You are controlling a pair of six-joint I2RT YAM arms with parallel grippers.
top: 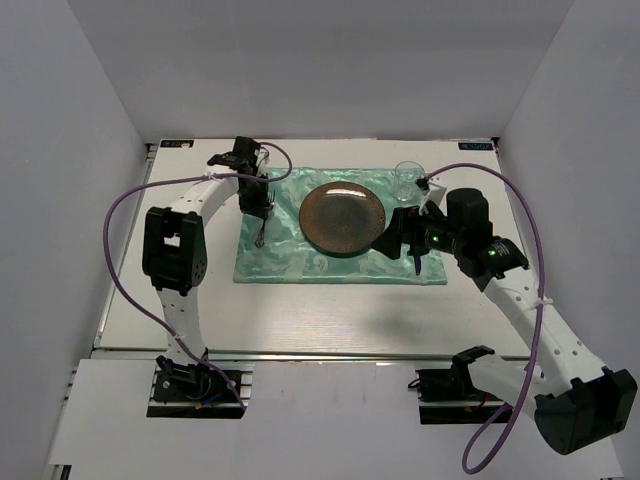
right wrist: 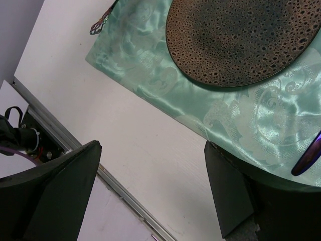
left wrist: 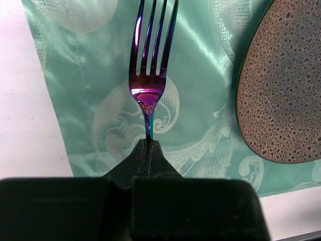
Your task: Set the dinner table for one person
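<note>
On the white dinner table [top: 330,310] lies a mint-green cloth [top: 290,262] with a brown speckled plate [top: 343,218] in its middle. My left gripper [top: 262,207] is shut on the handle of an iridescent fork [left wrist: 149,60], whose tines point away over the cloth [left wrist: 90,75], left of the plate [left wrist: 286,85]. My right gripper [top: 397,240] hovers open at the plate's right edge with nothing between its fingers [right wrist: 230,196]. Beside it an iridescent utensil [top: 415,262] lies on the cloth; only its end [right wrist: 308,154] shows in the right wrist view.
A clear glass [top: 406,180] stands behind the plate's right side, at the cloth's far right corner. The table's metal front rail [right wrist: 75,143] runs near the bases of my arms. White walls close in the table on the left, right and back.
</note>
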